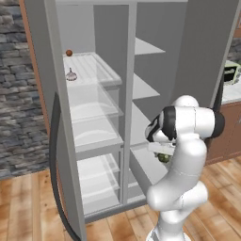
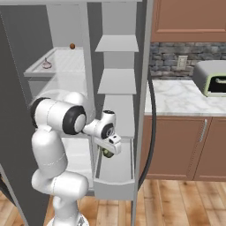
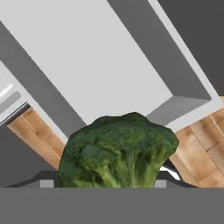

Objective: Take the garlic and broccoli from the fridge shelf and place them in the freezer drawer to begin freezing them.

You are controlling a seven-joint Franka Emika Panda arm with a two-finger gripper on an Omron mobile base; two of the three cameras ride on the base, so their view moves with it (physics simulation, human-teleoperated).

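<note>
The dark green broccoli (image 3: 118, 151) sits between my fingers and hides most of them in the hand view. My gripper (image 2: 107, 152) is shut on the broccoli (image 2: 107, 153) and hangs over the open freezer drawer (image 2: 114, 187), whose white floor (image 3: 100, 57) lies below it. From the left base view the broccoli (image 1: 164, 157) peeks out beside the arm's wrist, above the freezer drawer (image 1: 143, 169). The pale garlic (image 1: 71, 75) rests on the ribbed white fridge shelf (image 1: 101, 70), far above and left of the gripper. The right base view has the garlic (image 2: 46, 65) on the fridge shelf (image 2: 66, 66) too.
A small orange-brown ball (image 1: 69, 53) lies at the back of the same shelf. Clear curved-front bins (image 1: 94, 113) sit below it. Plain grey shelves (image 2: 117, 81) rise above the drawer. The open fridge doors flank the arm, and a marble counter (image 2: 176, 99) with a toaster oven (image 2: 214, 79) stands to the right.
</note>
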